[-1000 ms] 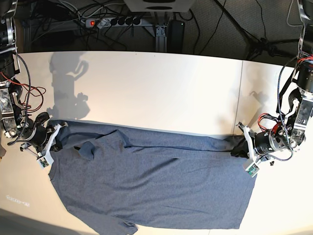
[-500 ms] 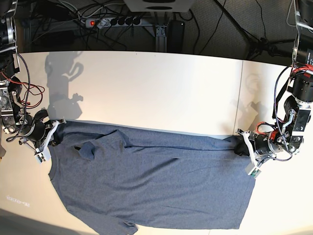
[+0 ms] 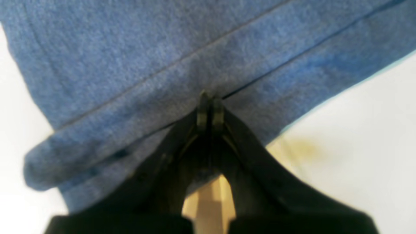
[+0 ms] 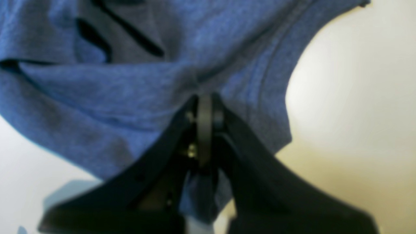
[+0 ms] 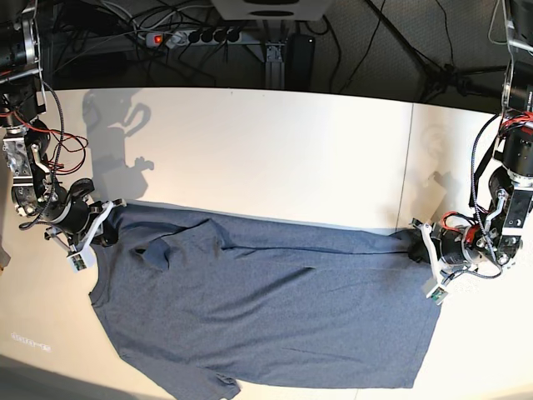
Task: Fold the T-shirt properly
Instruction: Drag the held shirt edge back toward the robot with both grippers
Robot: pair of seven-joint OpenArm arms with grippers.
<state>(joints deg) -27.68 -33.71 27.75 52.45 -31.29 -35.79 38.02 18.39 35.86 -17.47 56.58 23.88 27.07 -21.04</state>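
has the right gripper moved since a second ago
Yes. In the base view the right gripper, shut on the T-shirt, has shifted toward the table's far edge and the power strip, pulling the fabric along.

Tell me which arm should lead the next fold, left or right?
Neither clearly: both hold. The left gripper pinches the T-shirt at its hem end, the right gripper at the shoulder; they probably carry the far edge together.
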